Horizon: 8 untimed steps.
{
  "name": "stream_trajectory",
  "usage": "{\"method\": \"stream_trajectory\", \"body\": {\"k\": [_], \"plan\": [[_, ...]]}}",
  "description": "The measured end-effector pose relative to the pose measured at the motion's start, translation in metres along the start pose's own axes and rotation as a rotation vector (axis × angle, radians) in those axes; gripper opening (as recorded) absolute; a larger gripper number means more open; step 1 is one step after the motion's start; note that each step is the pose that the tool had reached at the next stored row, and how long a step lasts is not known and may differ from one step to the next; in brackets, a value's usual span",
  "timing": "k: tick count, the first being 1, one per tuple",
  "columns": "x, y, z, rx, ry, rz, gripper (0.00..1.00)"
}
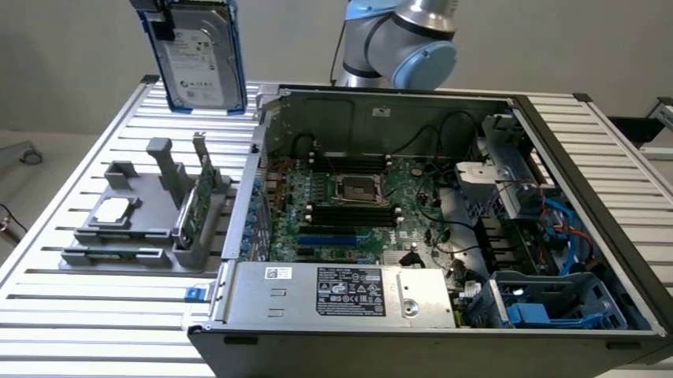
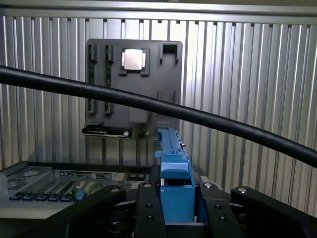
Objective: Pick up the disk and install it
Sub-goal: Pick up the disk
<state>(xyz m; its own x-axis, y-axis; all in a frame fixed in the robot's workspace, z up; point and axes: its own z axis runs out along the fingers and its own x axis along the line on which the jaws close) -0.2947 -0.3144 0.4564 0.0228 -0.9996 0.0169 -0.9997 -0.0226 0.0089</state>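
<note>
Two fingers [image 2: 144,213] around one blue-railed disk [image 2: 176,191]

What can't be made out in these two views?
- Exterior view: top of the disk, cut off by the picture's top edge.
- Exterior view: disk label print, too small to read.
- Wrist view: black cable hides a strip across the grey tray.
- Exterior view: floor of the blue bay, hidden by its walls.

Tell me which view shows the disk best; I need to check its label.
The exterior view: the disk hangs upright above the table, its white label facing the camera. The wrist view shows its blue rail edge-on, clamped in the gripper.
</note>
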Motion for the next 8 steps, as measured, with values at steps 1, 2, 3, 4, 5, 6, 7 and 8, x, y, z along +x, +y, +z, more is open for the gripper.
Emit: {"method": "stream_trajectory", "body": {"k": [1,2,3,4,5,6,7,8], "plan": [[0.002,-0.0037,-0.0024,-0.0003,-0.0001,0.0,0.32],[0.004,-0.007,-0.0052,-0.0001,-0.0002,0.0,0.32],[0.006,-0.0103,-0.0079,-0.0002,-0.0003,0.0,0.32],[0.008,-0.0137,-0.0103,-0.0002,-0.0004,0.0,0.32],[0.01,-0.0168,-0.0119,-0.0004,-0.0006,0.0,0.32],[0.012,-0.0199,-0.0131,-0.0003,-0.001,0.0,0.32],[0.014,-0.0226,-0.0137,-0.0004,-0.0012,0.0,0.32],[0.016,-0.0251,-0.014,-0.0004,-0.0015,0.0,0.32]]}}
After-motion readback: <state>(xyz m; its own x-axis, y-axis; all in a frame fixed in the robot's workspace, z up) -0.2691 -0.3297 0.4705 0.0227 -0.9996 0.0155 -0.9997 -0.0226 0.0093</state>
